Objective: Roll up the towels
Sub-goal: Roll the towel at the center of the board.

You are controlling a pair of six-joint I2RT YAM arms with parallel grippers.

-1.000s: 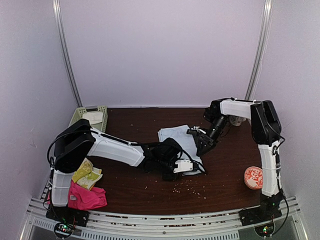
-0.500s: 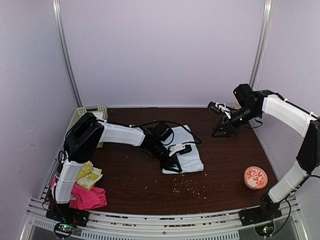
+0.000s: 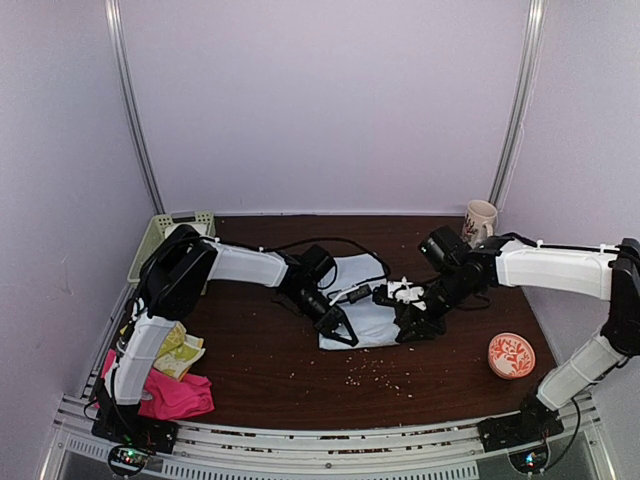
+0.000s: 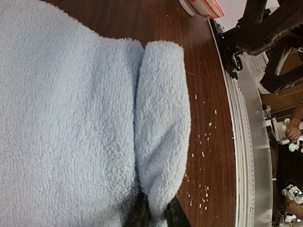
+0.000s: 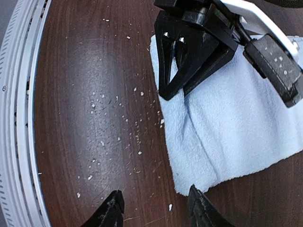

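The left gripper clenches the rolled near-left edge of the pale blue towel, which lies at the centre of the table. The roll runs from 9 to 3 o'clock in the overhead view. At its 3 o'clock end the right gripper hovers, jaws parted and empty, likely best placed to pin that corner.

pale blue towel | hot-pink towel | red-patterned bowl | brown table
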